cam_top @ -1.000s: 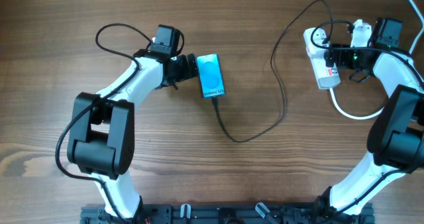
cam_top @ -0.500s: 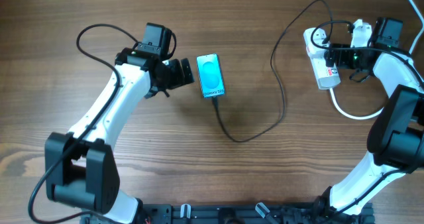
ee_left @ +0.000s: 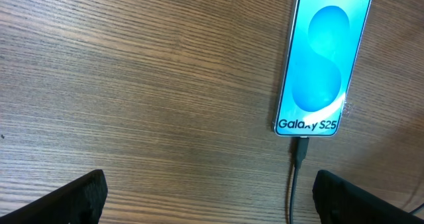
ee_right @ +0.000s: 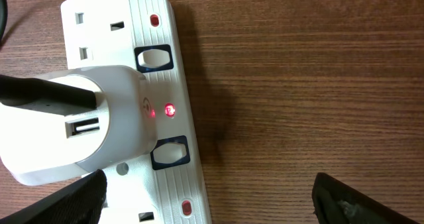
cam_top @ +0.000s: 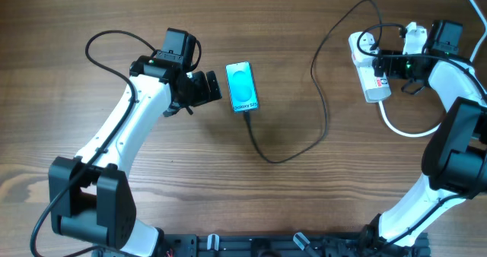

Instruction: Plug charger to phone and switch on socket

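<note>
1. Charger: the long thin black cable (cam_top: 323, 112) loops across the brown wooden table (cam_top: 46, 74). Its small plug tip (ee_left: 301, 148) looks seated in the lower edge of the slim teal-screened smartphone (cam_top: 242, 87).
2. Risk, near: the left pincer (cam_top: 215, 88) sits just beside the smartphone. A sideways sweep could shove it and pull the tip out.
3. Risk, far: the chunky white adapter (ee_right: 73, 134) sits in the short white oblong power strip (ee_right: 165, 85), with the small red lamp (ee_right: 169, 109) lit, so power is probably on. A careless press could flip a white rocker switch (ee_right: 171, 152) off, or knock the adapter loose.
4. Left pincer: spread fully wide, holding and touching nothing.
5. Right pincer (cam_top: 380, 65): over the power strip, likewise fully spread and empty.
</note>
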Robot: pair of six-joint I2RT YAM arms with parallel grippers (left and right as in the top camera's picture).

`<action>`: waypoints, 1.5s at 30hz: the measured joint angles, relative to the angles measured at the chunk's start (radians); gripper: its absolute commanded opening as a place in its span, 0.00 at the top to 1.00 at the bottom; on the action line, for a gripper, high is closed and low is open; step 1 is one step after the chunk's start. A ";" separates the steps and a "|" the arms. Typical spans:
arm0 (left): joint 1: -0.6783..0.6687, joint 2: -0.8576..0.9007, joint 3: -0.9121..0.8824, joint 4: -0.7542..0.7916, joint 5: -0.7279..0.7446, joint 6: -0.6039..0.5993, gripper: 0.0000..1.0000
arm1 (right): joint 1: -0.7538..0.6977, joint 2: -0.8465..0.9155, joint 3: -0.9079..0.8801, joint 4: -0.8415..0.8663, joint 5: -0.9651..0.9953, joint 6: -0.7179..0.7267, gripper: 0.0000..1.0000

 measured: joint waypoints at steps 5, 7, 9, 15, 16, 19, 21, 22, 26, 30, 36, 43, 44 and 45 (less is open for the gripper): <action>0.000 0.000 0.000 -0.002 0.000 0.000 0.00 | 0.000 0.000 0.000 0.000 0.000 0.000 0.00; 0.000 0.000 0.000 -0.002 0.000 0.000 0.00 | 0.000 0.000 0.000 0.000 0.000 0.000 0.00; 0.000 0.000 0.000 -0.002 0.000 0.000 0.00 | 0.000 0.000 0.000 0.000 0.000 0.000 0.00; -0.005 0.000 0.000 -0.002 -0.001 0.000 0.00 | 0.000 0.000 0.000 0.000 0.000 0.000 0.00; -0.011 -0.001 0.000 -0.002 -0.001 0.000 0.00 | 0.000 0.000 0.000 0.000 0.000 0.000 0.00; -0.045 -0.018 0.000 -0.002 0.000 0.000 0.00 | 0.000 0.000 0.000 0.000 0.000 0.000 0.00; -0.084 -0.056 0.000 -0.002 0.000 0.000 0.00 | 0.000 0.000 0.000 0.000 0.000 0.000 0.00; -0.097 -0.076 0.000 -0.002 0.000 0.000 0.00 | 0.000 0.000 0.000 0.000 0.000 0.000 0.00; -0.164 -0.226 0.000 -0.002 0.004 0.000 0.00 | 0.000 0.000 0.000 0.000 0.000 0.000 0.00; -0.171 -0.345 0.000 -0.002 0.007 0.000 0.00 | 0.000 0.000 0.000 0.000 0.000 0.000 0.00; -0.171 -0.526 0.000 -0.002 0.007 -0.003 0.00 | 0.000 0.000 0.000 0.001 0.000 0.000 0.00; -0.152 -0.663 0.000 -0.003 0.007 -0.003 0.00 | 0.000 0.000 0.000 0.001 0.000 0.000 0.00; -0.139 -0.676 0.000 -0.003 0.007 -0.003 0.00 | 0.000 0.000 0.000 0.001 0.000 0.000 0.00; -0.125 -0.685 0.000 -0.003 0.007 -0.003 0.00 | 0.000 0.000 0.000 0.001 0.000 0.000 0.00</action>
